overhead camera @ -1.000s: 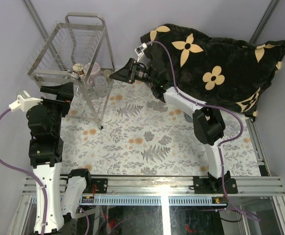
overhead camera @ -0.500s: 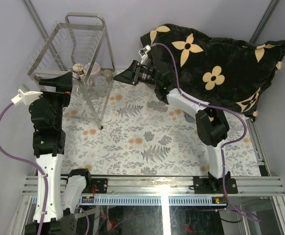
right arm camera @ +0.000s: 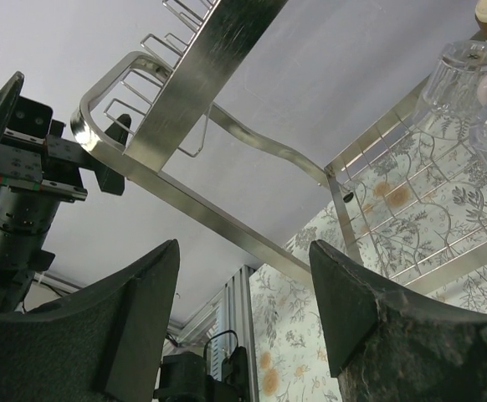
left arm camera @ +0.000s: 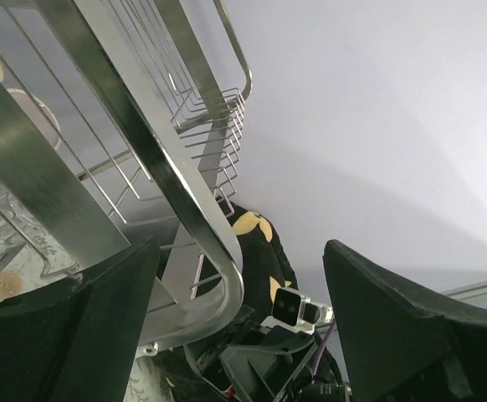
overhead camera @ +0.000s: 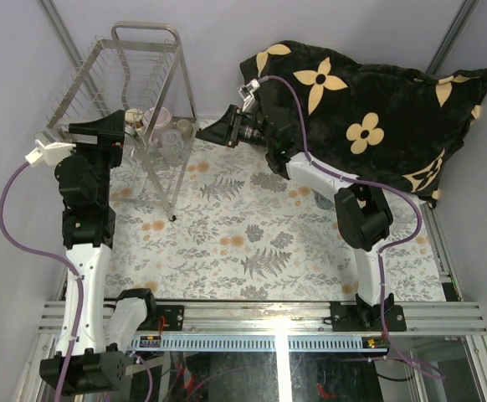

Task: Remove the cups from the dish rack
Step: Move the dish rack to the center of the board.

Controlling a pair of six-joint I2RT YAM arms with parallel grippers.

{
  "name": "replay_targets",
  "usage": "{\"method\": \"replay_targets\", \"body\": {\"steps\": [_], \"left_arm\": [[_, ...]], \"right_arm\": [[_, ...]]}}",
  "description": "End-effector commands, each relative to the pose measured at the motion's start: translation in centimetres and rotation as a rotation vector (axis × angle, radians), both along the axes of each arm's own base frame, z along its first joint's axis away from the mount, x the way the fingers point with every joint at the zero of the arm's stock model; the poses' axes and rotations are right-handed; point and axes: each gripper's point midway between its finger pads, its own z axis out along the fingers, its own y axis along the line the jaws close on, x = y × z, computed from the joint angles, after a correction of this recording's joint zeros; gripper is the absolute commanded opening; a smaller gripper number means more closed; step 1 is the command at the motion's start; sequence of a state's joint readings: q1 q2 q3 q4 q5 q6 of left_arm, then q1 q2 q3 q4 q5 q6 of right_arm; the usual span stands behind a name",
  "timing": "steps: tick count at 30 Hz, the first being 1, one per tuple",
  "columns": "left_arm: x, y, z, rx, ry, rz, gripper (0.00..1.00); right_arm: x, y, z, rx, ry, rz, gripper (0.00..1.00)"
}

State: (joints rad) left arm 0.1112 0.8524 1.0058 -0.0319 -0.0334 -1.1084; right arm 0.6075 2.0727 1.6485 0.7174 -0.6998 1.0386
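Observation:
The silver wire dish rack (overhead camera: 135, 67) stands at the back left. On its low shelf sit a cream-and-brown cup (overhead camera: 132, 117), a pale lilac-pink mug (overhead camera: 155, 120) and a clear glass (overhead camera: 172, 144). I cannot make out the light blue mug. My left gripper (overhead camera: 111, 132) is open at the rack's near corner, and in the left wrist view (left arm camera: 239, 327) the frame tube (left arm camera: 156, 159) runs between its jaws. My right gripper (overhead camera: 214, 132) is open and empty just right of the rack. In the right wrist view (right arm camera: 243, 314) it looks under a frame bar (right arm camera: 218, 213), with the glass (right arm camera: 457, 79) at the upper right.
A large black cushion with cream flowers (overhead camera: 369, 100) fills the back right, behind the right arm. A floral cloth (overhead camera: 252, 226) covers the table. The rack's thin front leg (overhead camera: 164, 188) stands on the cloth. Grey walls close the back and left.
My left gripper has risen and moved back to the rack's near corner. My right gripper has shifted slightly right. Both stay open.

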Motion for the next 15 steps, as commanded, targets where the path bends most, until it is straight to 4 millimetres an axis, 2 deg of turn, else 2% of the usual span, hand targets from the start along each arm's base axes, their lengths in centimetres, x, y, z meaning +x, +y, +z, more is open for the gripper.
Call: {"method": "replay_targets", "body": {"steps": [1, 2, 6, 8, 11, 15], "left_arm": [[0.8, -0.2, 2.1, -0.01, -0.096, -0.008, 0.77], [1.1, -0.2, 2.1, -0.01, -0.096, -0.009, 0.76], [2.0, -0.7, 2.3, -0.013, -0.118, -0.032, 0.6], [2.2, -0.9, 2.3, -0.011, -0.116, -0.042, 0.56], [2.3, -1.0, 2.2, -0.011, -0.115, -0.047, 0.54], [1.9, -1.3, 2.3, -0.017, -0.115, -0.06, 0.41]], "right_arm": [[-1.1, -1.2, 5.0, 0.072, -0.134, -0.004, 0.7], [-1.0, -1.3, 4.9, 0.071, -0.133, -0.006, 0.7], [-1.0, -1.4, 5.1, 0.072, -0.141, -0.009, 0.7], [-0.9, -1.5, 4.1, 0.058, -0.125, -0.012, 0.71], [-0.8, -1.6, 3.9, 0.054, -0.124, -0.019, 0.71], [-0.7, -1.7, 3.9, 0.053, -0.123, -0.02, 0.71]]}}
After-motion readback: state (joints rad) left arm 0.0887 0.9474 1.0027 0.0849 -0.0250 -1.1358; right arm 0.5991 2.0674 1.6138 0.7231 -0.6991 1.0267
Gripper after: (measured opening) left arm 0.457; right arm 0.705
